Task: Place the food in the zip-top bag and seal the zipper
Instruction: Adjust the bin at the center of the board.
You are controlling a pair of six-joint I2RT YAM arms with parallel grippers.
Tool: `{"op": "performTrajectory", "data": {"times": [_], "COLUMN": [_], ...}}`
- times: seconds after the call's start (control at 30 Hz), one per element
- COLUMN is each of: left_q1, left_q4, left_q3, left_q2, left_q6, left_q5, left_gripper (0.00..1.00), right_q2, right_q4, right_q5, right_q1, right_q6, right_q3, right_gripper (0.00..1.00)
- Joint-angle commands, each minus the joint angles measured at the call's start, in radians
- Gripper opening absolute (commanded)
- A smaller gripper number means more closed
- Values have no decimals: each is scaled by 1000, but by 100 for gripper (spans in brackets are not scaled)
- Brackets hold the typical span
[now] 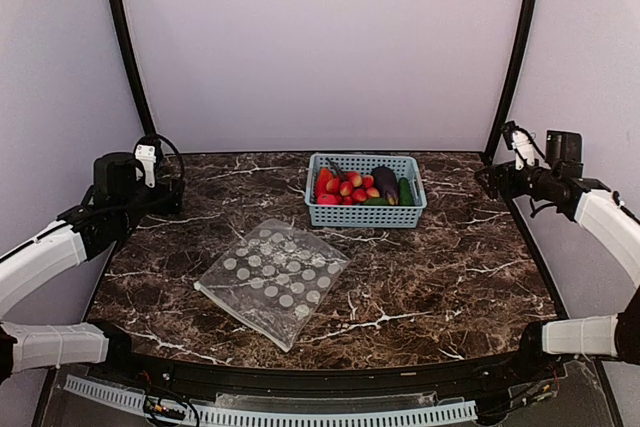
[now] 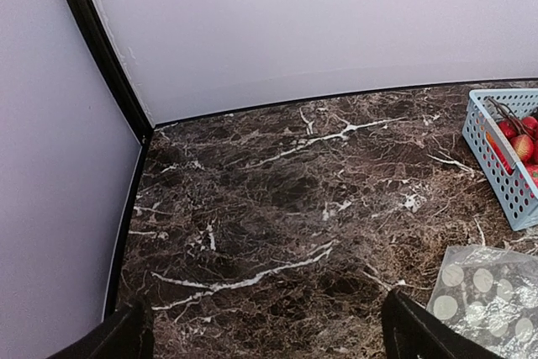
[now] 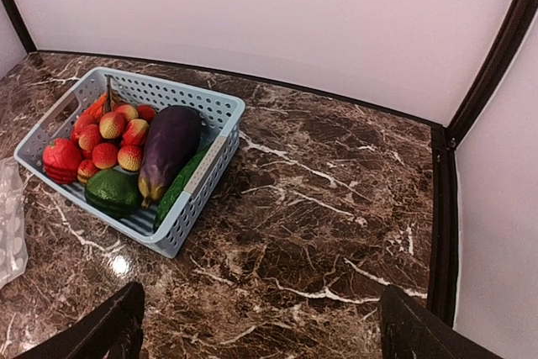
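Nothing of the task is judged to have been begun. The food (image 1: 352,187) is seen heaped in a light-blue basket (image 1: 365,216) at the back of the marble table (image 1: 450,277); a dark eggplant (image 3: 168,145) lies against a green cucumber (image 3: 188,174) at one end, with red and red-yellow round pieces (image 3: 108,145) crowded at the other. The dotted clear bag (image 1: 272,282) lies flat and apparently empty in front of the basket, a little to its left, near it but not touching it.

The left gripper (image 2: 269,340) is held above the table's left edge with its jaws spread wide and nothing between them. The right gripper (image 3: 265,334) is held likewise at the right edge, wide open and empty, with the basket in its camera's view.

The opening step is therefore taken to be in hand: getting the bag ready to be filled. The zipper cannot be made out with certainty from above; it may run along the bag's near-left edge, and no slider is visible.

The next move is thought to call for the mouth edge to be found and parted, probably by the left arm, which is nearer the bag; a piece could then be lifted from the basket by the right arm. Because the film is thin and lies flat, a low, careful pinch would be needed.
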Motion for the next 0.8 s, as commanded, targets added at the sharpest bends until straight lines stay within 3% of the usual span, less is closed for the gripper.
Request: {"op": "performTrajectory", "data": {"times": [0.0, 0.1, 0.43, 0.6, 0.77], "left_q1": [36, 52, 71, 70, 71], "left_q4": [9, 9, -56, -46, -35], "left_q3": [-57, -84, -66, -98, -96], "left_q2": [-56, -82, -47, -64, -104], "left_q6": [-41, -65, -109, -149, -70], "left_q5": [57, 68, 173, 9, 68], "left_gripper": [95, 97, 99, 99, 99], "right_q2": [12, 71, 506, 714, 856], "right_q4": [41, 21, -223, -335, -408], "right_q5": [-115, -175, -170, -116, -57], "right_q1": [-6, 18, 263, 386, 478], "right_q6": [-125, -196, -488, -573, -615], "right_q3": [2, 62, 466, 646, 756], "right_gripper": [95, 91, 52, 45, 44]}}
